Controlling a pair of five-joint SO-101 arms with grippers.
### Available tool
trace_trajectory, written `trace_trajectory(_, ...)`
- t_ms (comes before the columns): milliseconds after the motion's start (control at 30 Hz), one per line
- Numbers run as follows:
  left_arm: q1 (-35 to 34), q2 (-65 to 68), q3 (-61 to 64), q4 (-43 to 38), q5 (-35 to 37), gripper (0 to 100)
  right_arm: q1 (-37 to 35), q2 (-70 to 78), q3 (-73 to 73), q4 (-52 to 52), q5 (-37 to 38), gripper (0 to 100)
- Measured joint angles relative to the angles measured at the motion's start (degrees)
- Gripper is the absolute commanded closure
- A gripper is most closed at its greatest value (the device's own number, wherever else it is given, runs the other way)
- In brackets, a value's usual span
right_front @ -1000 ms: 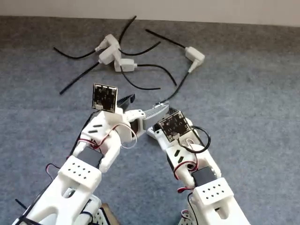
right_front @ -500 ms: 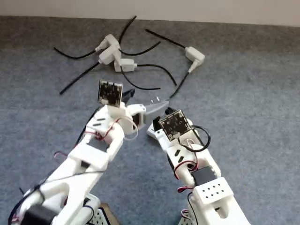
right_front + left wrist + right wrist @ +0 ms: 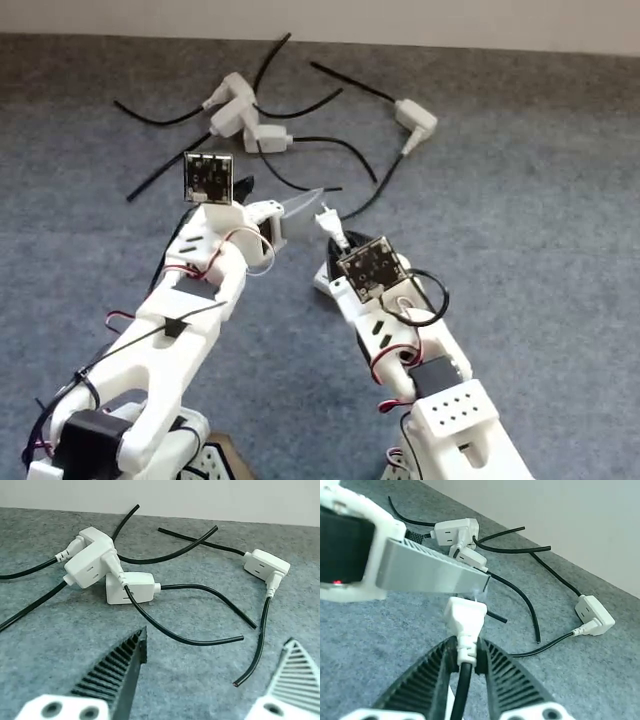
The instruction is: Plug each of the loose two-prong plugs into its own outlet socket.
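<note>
- Right end effector [image 3: 466,647]: closed on the white two-prong plug [image 3: 465,617], fingers clamped at the plug's neck. Prongs point away from the wrist, and the plug's black cord runs back between the fingers.
- In the high view the plug [image 3: 328,221] is held near the middle of the grey counter [image 3: 540,250], just ahead of the right arm's camera board.
- Left end effector [image 3: 216,637]: open, jaws spread wide, nothing between them.
- Obstruction: in the right wrist view the left end effector's pale finger [image 3: 427,572] lies crosswise just beyond the prong tips, between the plug and the sockets. Cannot tell whether it touches them.
- Socket cluster [image 3: 238,115]: three white outlet blocks bunched at the far left of the counter, touching or overlapping. One block [image 3: 92,562] shows two slots on its face.
- Lone socket [image 3: 415,118]: far right, well apart from the cluster, slots visible on its face [image 3: 260,567].
- Black cords [image 3: 200,585] trail from the blocks and cross one another. Several end in loose cut tips on the counter between the sockets and the arms.
</note>
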Motion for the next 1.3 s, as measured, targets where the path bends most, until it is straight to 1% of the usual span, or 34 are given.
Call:
trace_trajectory(400,0.1,0.0,0.0,0.0,0.0,60,0.0,0.0,0.0,0.0,0.0,99.1)
trace_trajectory(667,4.2,-0.1,3.3,-0.4,-0.1,60,0.0,0.0,0.1,0.1,0.1,99.1)
trace_trajectory(867,4.2,-0.1,3.4,-0.3,-0.1,60,0.0,0.0,0.1,0.1,0.1,99.1)
trace_trajectory(1067,4.2,-0.1,3.3,2.0,-0.1,60,0.0,0.1,0.1,0.2,0.1,99.1)
trace_trajectory(1300,5.1,-0.1,3.3,2.1,-0.1,60,0.0,0.1,0.1,0.2,0.1,99.1)
